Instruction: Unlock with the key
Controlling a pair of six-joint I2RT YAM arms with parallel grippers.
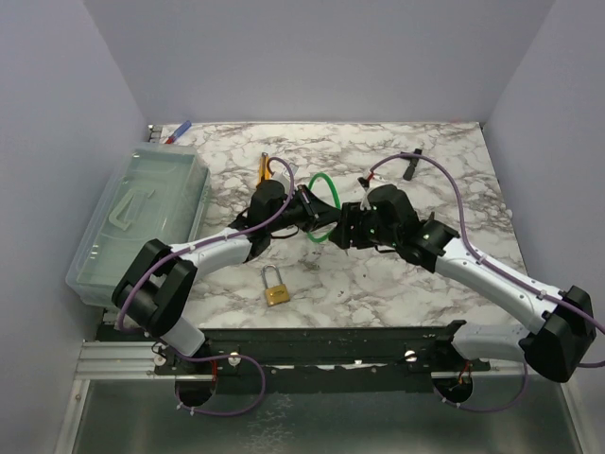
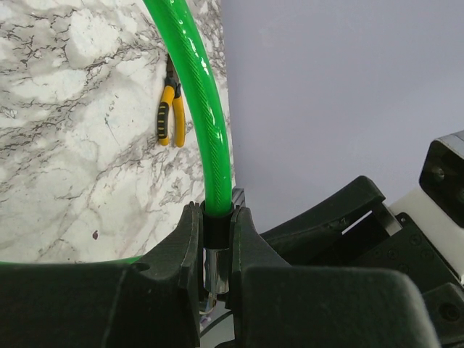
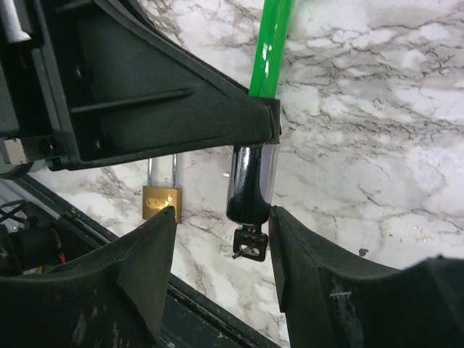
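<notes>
Counting, big to small: one clear bin (image 1: 142,218) at 9 o'clock; one green cable loop (image 2: 206,109), left gripper (image 2: 216,225) clamped on its collar; one pliers (image 1: 266,167) at 11; one brass padlock (image 1: 275,292) at 6; one key (image 3: 249,244) stuck in the loop's chrome end, with the right gripper (image 3: 223,217) spread either side, not touching. Marble table (image 1: 454,170), lilac walls (image 1: 312,57).

A clear lidded bin (image 1: 142,218) sits left of yellow pliers (image 1: 266,167) on the marble table (image 1: 378,288).
</notes>
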